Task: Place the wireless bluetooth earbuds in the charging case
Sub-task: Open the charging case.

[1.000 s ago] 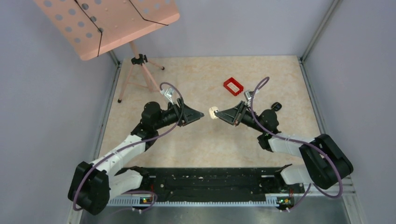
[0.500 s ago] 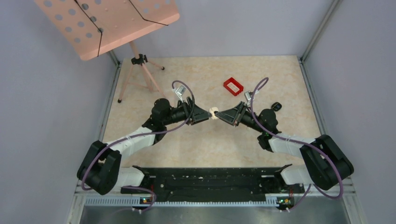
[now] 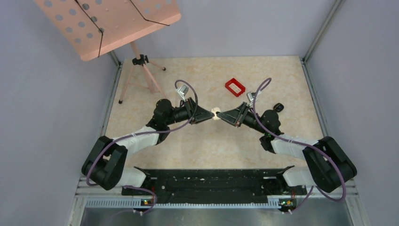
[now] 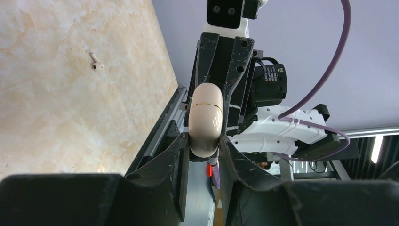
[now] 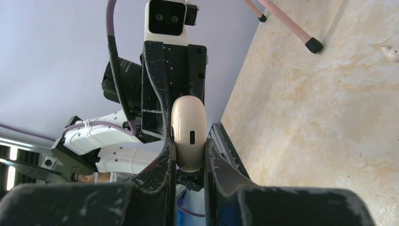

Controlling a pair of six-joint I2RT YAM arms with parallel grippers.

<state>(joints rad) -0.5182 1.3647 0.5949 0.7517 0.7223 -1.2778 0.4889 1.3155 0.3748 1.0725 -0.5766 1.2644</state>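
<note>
1. At far left I see the pink music stand [image 3: 108, 23], its feet on the table [image 3: 202, 141].
2. The left gripper [image 3: 208, 114] reaches inward to the table's middle. In the left wrist view its fingers [image 4: 176, 160] stand part open on both sides of one end of the charging case [image 3: 215, 113], so I read it as not yet closed on the case.
3. The case is a cream, rounded pebble with a thin gold seam. It is held off the table by the right gripper.
4. The right gripper [image 3: 222, 114] clamps the opposite end. Its fingers [image 5: 162, 165] touch both flanks, beside a small port.
5. One pale earbud [image 4: 96, 62] lies loose on the table, apart from the case.
6. A pale piece [image 5: 390, 52] lies near a stand foot; I cannot tell whether it is the same bud.
7. The red tray [image 3: 235, 87] sits farther back, right of centre.
</note>
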